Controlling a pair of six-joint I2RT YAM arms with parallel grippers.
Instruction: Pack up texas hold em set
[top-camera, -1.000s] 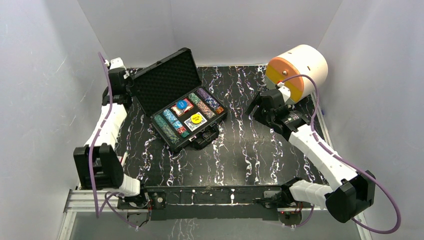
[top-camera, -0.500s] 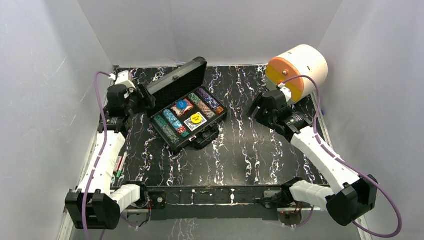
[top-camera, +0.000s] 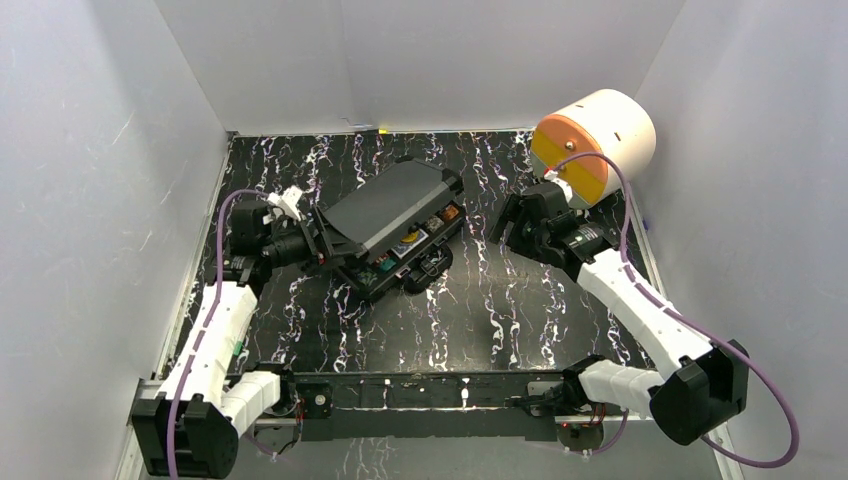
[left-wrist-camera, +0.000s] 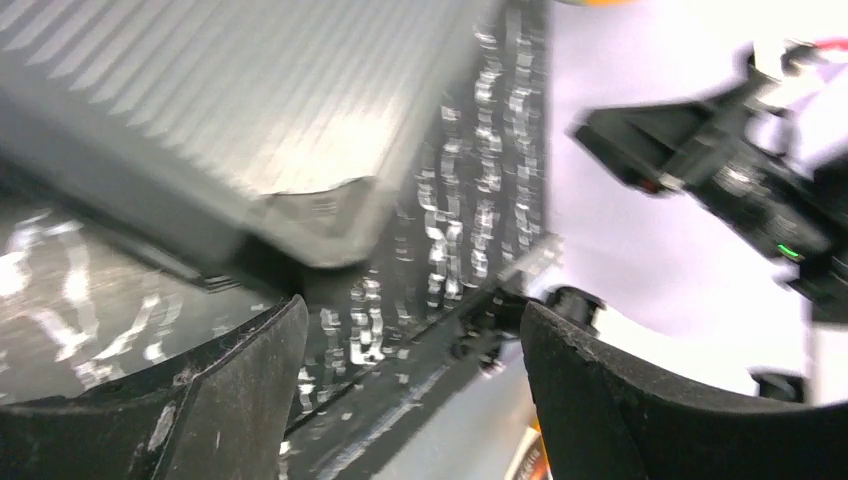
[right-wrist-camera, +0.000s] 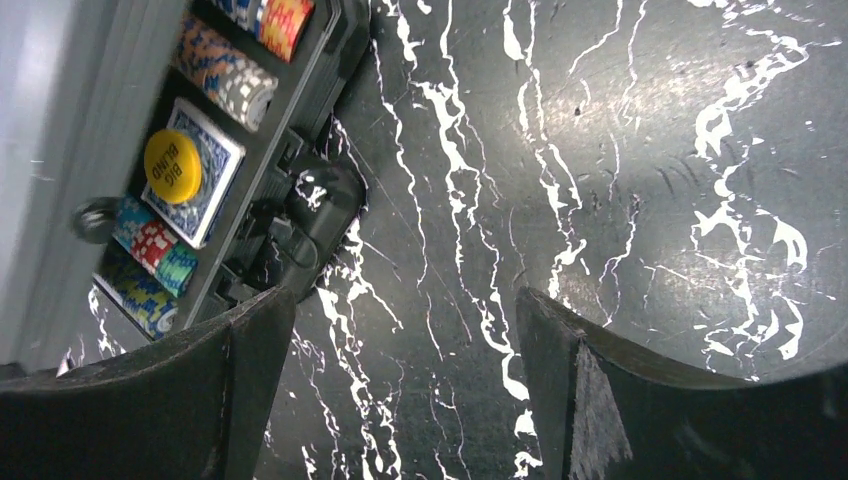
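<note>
swinging down from upright, the lid (top-camera: 385, 200) now lies nearly shut over the case (top-camera: 378, 282) on the table (top-camera: 500, 330), chips (right-wrist-camera: 240, 85) peeking out. left gripper (left-wrist-camera: 410, 380) has spread wide, empty; right gripper (right-wrist-camera: 400, 390) wide, idle. latching likely remains.

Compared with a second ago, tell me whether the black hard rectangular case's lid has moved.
Yes. The lid has swung down rightward, toward the big white cylinder, and now almost covers the poker chips.
</note>
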